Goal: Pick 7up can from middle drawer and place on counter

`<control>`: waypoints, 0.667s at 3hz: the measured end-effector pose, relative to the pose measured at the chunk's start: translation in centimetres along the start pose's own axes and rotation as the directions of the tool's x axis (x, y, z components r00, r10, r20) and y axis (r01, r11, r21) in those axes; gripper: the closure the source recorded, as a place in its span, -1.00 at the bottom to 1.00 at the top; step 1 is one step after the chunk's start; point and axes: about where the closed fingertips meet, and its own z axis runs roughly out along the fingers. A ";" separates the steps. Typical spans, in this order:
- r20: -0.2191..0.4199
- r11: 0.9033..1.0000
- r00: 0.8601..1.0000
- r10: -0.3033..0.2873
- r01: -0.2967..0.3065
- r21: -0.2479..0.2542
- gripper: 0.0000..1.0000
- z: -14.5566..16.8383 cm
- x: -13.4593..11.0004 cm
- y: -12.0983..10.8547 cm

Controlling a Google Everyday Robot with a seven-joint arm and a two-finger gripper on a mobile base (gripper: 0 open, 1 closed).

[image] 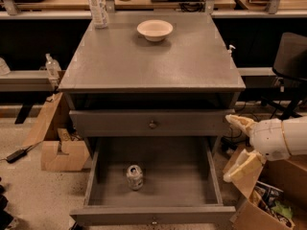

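Note:
The 7up can [135,177] stands upright on the floor of the open middle drawer [153,195], left of its centre. The grey counter [153,56] tops the cabinet. My gripper [238,145] is at the right, outside the drawer's right wall and level with the closed drawer front. Its two pale fingers [241,166] are spread apart with nothing between them. It is well to the right of the can and apart from it.
A white bowl [154,29] and a clear plastic bottle [97,6] stand at the back of the counter. A closed drawer front with a brass knob [152,124] is above the open drawer. Cardboard boxes [60,147] lie on the floor on both sides.

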 end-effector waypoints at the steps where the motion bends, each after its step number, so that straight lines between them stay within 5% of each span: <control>1: 0.066 1.000 0.998 0.000 0.001 -0.020 -1.00 7.8 3.0 0.5; 2: 0.144 1.000 0.990 -0.006 0.010 -0.027 -1.00 15.5 6.4 0.5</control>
